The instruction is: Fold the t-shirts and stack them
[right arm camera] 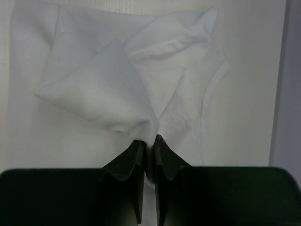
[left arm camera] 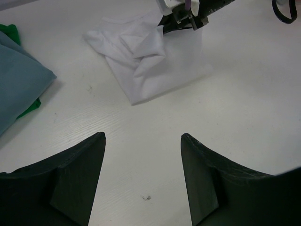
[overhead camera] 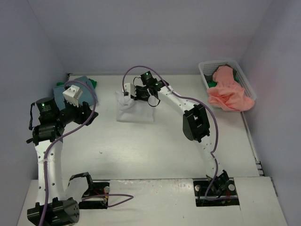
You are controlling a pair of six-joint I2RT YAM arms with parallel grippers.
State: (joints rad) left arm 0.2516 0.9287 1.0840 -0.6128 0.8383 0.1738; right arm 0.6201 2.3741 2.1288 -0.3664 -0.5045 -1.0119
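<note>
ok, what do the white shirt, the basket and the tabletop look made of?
The white t-shirt: soft matte knit cloth, likely cotton; creased, stitched hem. The basket: rigid white plastic mesh, by its perforated wall. The tabletop: matte white with faint wood-like grain, perhaps laminate or painted board.

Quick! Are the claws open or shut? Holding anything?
Left claw: open, holding nothing.
Right claw: shut, pinching the white t-shirt.
</note>
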